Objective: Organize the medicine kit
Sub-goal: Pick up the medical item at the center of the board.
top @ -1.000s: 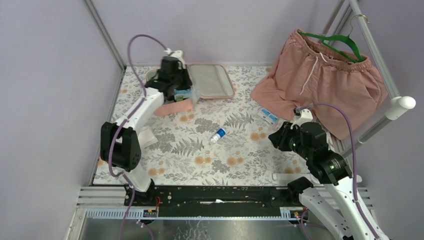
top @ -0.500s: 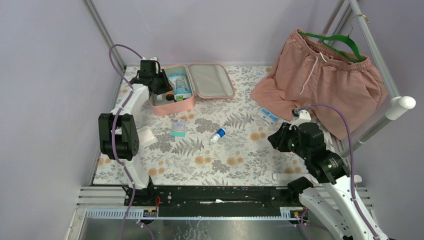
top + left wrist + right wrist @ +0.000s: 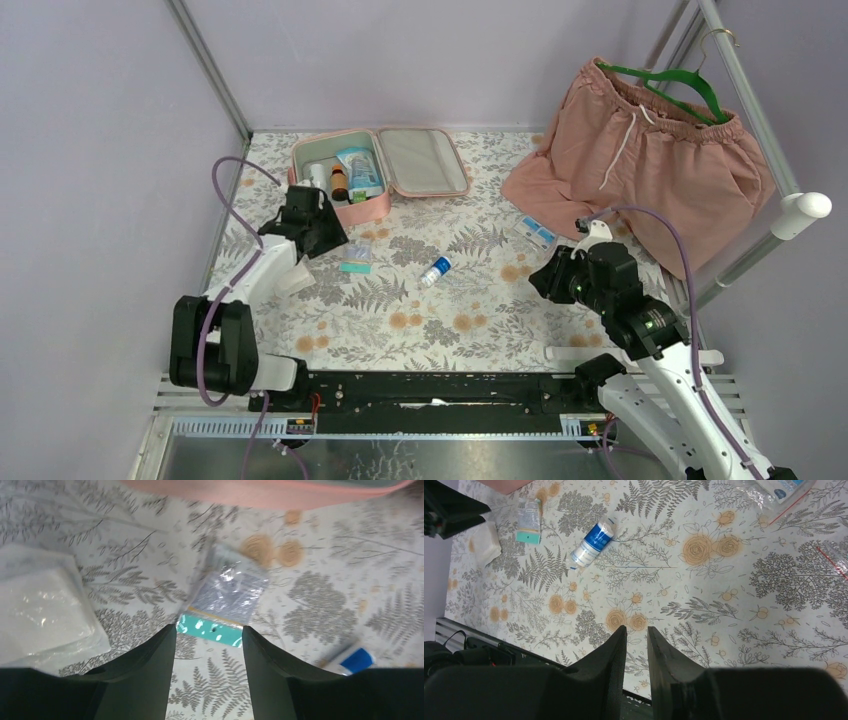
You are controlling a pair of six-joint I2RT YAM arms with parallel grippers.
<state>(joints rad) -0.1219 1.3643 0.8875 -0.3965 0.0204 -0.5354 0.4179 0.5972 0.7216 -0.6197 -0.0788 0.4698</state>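
The left wrist view's top edge cuts off the medicine kit (image 3: 260,492), the teal-striped packet (image 3: 227,597) and blue bottle (image 3: 352,661) there are blurred, and the right wrist view's top edge crops a clear bag (image 3: 774,490).

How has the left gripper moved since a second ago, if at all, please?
Yes. The left gripper has drawn back from over the medicine kit toward the near edge, beside the teal-edged packet.

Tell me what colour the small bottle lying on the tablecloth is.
The bottle is white with a blue label, clearest in the right wrist view.
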